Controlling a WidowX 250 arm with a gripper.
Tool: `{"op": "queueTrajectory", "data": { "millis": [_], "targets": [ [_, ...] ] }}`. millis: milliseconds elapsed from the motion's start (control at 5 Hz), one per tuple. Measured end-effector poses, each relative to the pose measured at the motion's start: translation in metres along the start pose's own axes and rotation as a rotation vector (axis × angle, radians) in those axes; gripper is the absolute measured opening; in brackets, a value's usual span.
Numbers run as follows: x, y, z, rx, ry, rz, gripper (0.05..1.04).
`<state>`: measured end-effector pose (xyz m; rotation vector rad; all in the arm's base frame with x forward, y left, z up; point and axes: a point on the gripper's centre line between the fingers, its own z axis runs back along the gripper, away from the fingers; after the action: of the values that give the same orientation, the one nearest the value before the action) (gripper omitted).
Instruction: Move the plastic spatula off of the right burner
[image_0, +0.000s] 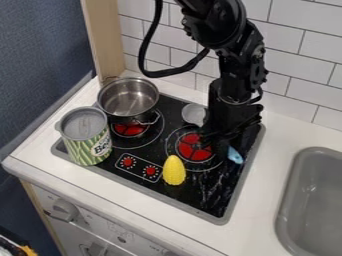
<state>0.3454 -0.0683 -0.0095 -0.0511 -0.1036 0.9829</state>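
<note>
From here I see the black arm (217, 25) come in over the top edge, a little right of the middle. Its thick upper part slants down to the right, bends at a joint, then drops nearly straight. A black cable (144, 52) loops out to its left, sags, and curves back in toward it. Below, the wrist (235, 90) hangs almost upright, and the dark gripper (215, 144) points down, just right of the frame's centre.
</note>
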Motion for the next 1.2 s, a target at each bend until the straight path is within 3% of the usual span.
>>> {"op": "queueTrajectory", "data": {
  "millis": [400, 800, 1200],
  "targets": [
    [-0.004, 0.004, 0.002, 0.026, 0.018, -0.064, 0.328],
    [-0.019, 0.002, 0.034, -0.034, 0.007, -0.144, 0.328],
    [-0.056, 0.038, 0.073, -0.068, 0.081, -0.188, 0.328]
  ]
}}
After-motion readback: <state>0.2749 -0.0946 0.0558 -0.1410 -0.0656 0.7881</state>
